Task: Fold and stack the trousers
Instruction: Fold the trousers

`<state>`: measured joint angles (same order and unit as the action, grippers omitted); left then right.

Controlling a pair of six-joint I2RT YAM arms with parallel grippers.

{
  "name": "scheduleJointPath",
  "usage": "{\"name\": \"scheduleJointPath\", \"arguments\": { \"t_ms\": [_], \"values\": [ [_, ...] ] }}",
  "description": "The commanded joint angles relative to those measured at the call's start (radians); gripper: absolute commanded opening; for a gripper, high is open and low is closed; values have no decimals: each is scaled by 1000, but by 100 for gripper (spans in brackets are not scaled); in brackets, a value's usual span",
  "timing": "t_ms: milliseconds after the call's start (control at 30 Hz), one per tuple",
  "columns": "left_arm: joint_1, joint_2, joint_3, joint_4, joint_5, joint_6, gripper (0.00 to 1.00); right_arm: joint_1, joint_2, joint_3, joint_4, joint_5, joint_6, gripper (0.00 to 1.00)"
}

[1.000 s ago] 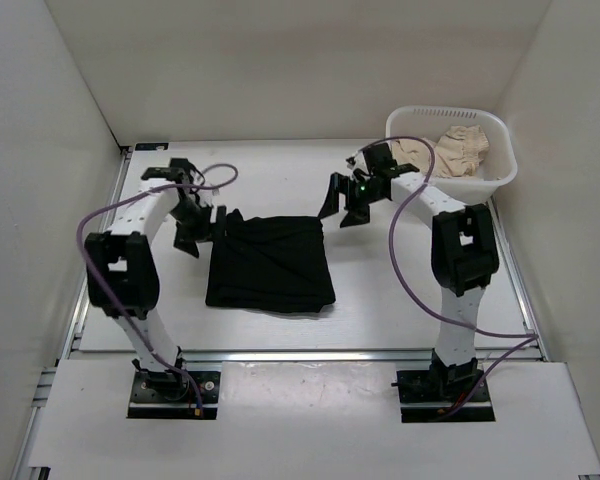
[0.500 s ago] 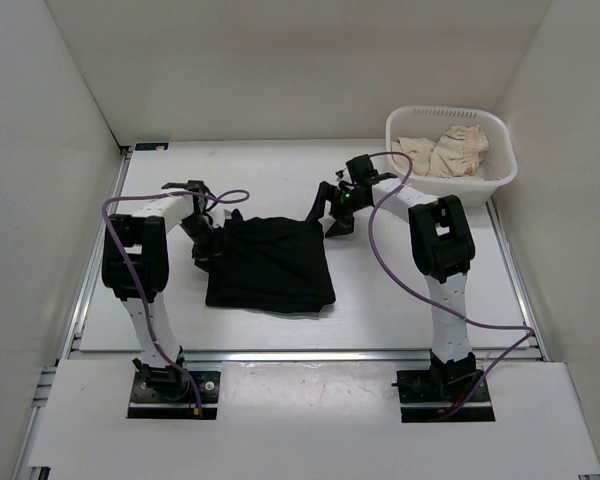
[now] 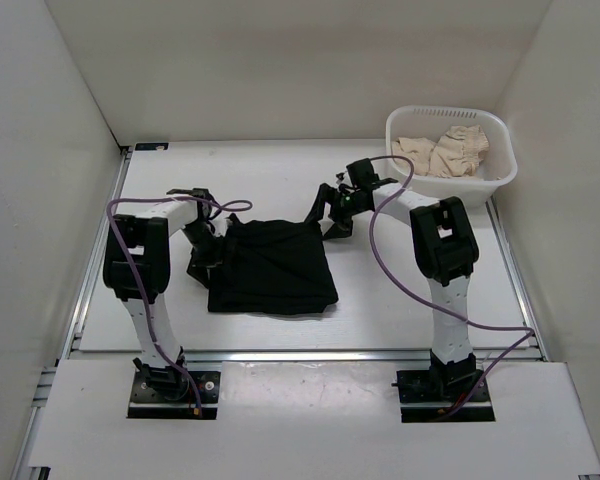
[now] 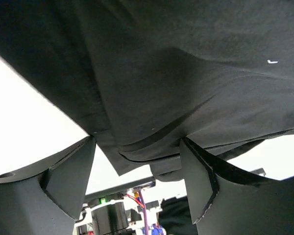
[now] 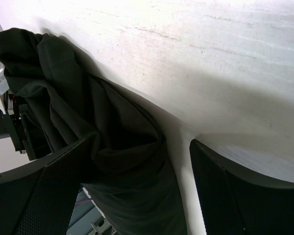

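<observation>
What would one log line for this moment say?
trousers: folded, lying flat | left hand: open, at their left edge | right hand: open, at their far right corner

The white table (image 3: 280, 170) bears folded black trousers (image 3: 272, 265) centrally and a white basket (image 3: 460, 187) far right.

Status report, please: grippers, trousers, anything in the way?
Left gripper open, at left edge of the trousers. Right gripper open, at their far right corner. Trousers folded on the table. White basket stands clear, far right.
</observation>
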<state>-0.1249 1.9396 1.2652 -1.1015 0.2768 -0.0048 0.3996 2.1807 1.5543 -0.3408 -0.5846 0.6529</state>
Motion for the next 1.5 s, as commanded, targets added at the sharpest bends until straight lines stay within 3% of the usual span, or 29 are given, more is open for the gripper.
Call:
{"name": "scheduleJointPath", "arguments": {
  "t_ms": [0,167,300,333,367,433,500,567,600,633,767,1000,1167,1367,1467],
  "values": [
    [-1,-70,2,23,-47,5,81,2,-81,-23,13,-4,17,87],
    [-1,-36,-13,-40,155,5,71,2,-91,-85,40,-24,40,87],
    [-1,4,-3,-60,209,5,59,2,-91,-103,65,-24,40,91],
    [-1,30,-18,-69,229,5,52,2,-91,-103,74,-37,50,91],
    [-1,39,-47,-69,270,5,32,2,-91,-112,101,-37,68,91],
    [-1,39,-58,-58,271,5,14,2,-82,-123,135,-66,103,88],
    [-1,30,-43,-58,260,5,14,2,-73,-135,157,-78,116,84],
    [-1,-1,-20,-73,224,5,14,13,-73,-145,168,-78,128,70],
    [-1,-13,12,-86,204,5,14,13,-73,-145,178,-87,128,61],
    [-1,-24,29,-99,184,5,14,13,-73,-154,190,-87,145,40],
    [10,-103,112,-196,72,5,14,13,-87,-189,212,-51,209,0],
    [33,-214,74,-215,-83,5,14,-25,-306,-372,277,218,347,0],
    [51,-223,-59,-183,-88,5,14,-15,-263,-219,62,255,208,0],
    [62,-196,-113,-68,-133,5,14,-15,-164,-165,31,252,174,0],
    [62,-166,-84,-67,-88,5,39,-15,-139,-165,22,241,165,16]
  ]
}}
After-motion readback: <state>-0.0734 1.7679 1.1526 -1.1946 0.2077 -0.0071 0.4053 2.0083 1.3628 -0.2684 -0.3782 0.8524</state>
